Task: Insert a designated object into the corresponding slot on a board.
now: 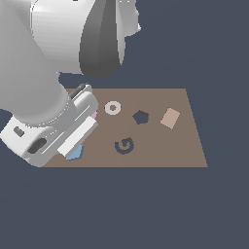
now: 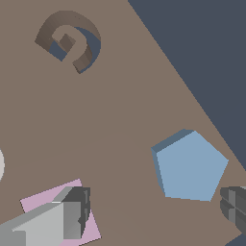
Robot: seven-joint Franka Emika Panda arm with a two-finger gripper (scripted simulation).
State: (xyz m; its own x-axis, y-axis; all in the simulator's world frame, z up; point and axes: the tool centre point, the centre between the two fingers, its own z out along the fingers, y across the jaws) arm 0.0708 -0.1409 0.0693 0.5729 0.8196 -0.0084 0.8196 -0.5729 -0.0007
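Note:
The light-blue pentagon block (image 2: 190,168) lies flat on the brown board (image 2: 120,120), near the board's edge. In the exterior view a large part of the block (image 1: 75,154) shows under my hand (image 1: 58,131). My gripper (image 2: 153,209) is open and empty, hovering above the board. One finger (image 2: 72,216) is over the pink square (image 2: 45,204); the other finger (image 2: 234,206) is just beside the block. The dark pentagon slot (image 1: 140,116) sits mid-board, towards the exterior view's right of my hand, and is empty.
On the board are a white ring (image 1: 113,108), a dark G-shaped cutout (image 1: 124,145) and a tan square (image 1: 170,118). The G cutout (image 2: 69,43) also shows in the wrist view. My arm (image 1: 44,73) hides the board's left part in the exterior view.

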